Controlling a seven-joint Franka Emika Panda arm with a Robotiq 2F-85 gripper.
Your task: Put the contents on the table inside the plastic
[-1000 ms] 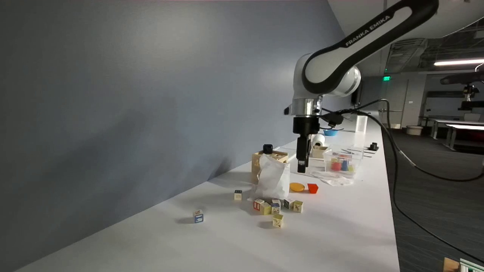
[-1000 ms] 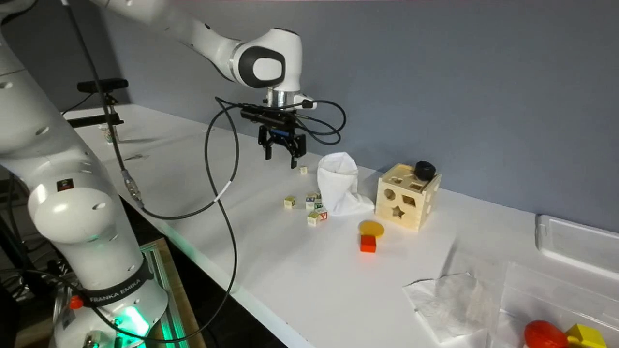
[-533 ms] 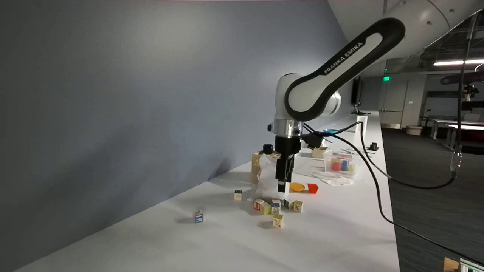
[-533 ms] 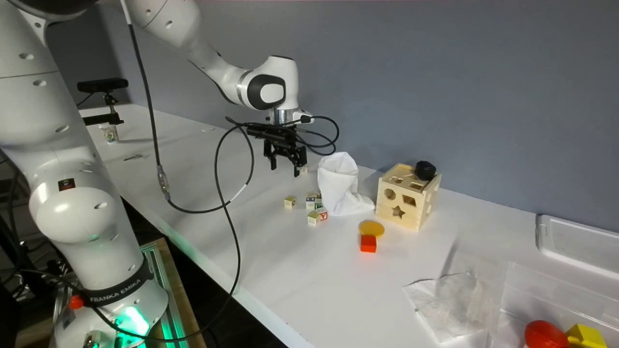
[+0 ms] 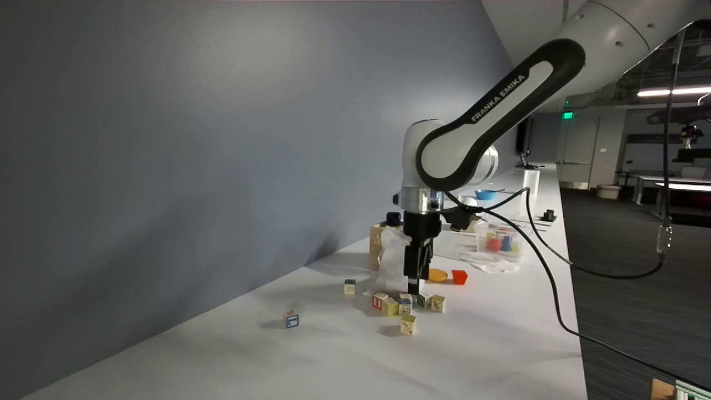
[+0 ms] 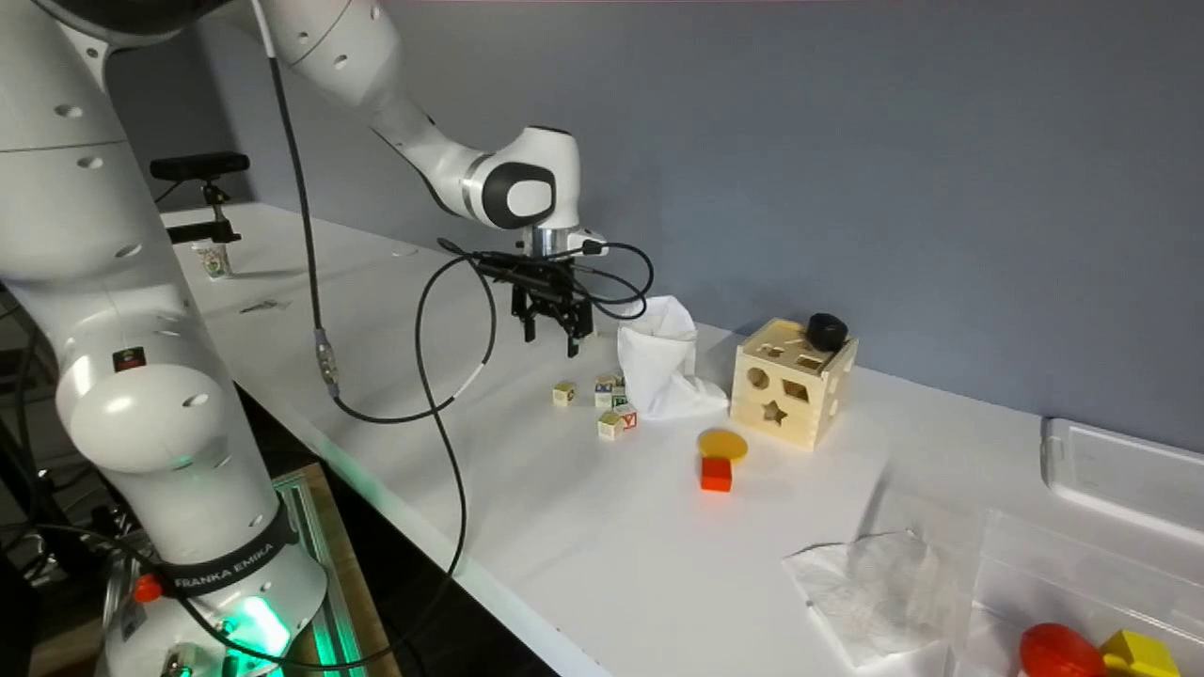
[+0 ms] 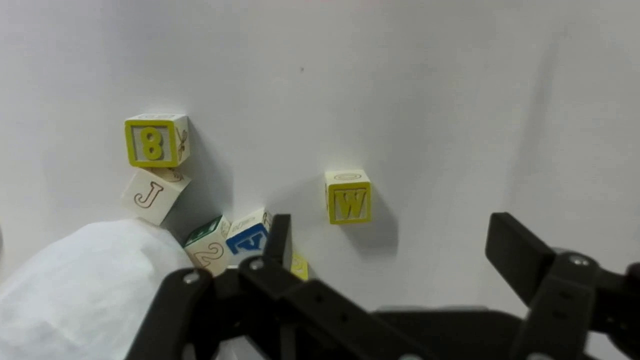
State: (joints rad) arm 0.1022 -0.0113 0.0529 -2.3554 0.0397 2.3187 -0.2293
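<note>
Small letter blocks lie loose on the white table. A yellow W block (image 7: pixel 350 202) stands alone; it shows in both exterior views (image 5: pixel 408 325) (image 6: pixel 562 394). Several others, such as a yellow 8 block (image 7: pixel 152 142) and a blue-faced block (image 7: pixel 248 240), cluster beside an upright, open white bag (image 6: pixel 658 362), also in the wrist view (image 7: pixel 95 280). My gripper (image 7: pixel 392 237) is open and empty, pointing down above the table; it shows in both exterior views (image 5: pixel 413 286) (image 6: pixel 551 342). The W block appears beyond its fingertips. The left finger partly hides a block.
A wooden shape box (image 6: pixel 788 385) with a black piece on top stands behind the bag. An orange disc (image 6: pixel 722 444) and red block (image 6: pixel 716 475) lie nearby. A clear plastic bin (image 6: pixel 1044 564) holds coloured shapes. Two blocks (image 5: pixel 349 286) (image 5: pixel 291 318) lie near the wall.
The arm has come down and, in an exterior view, shifted left, bringing the open gripper lower over the table near the blocks. The blocks and bag have not moved.
</note>
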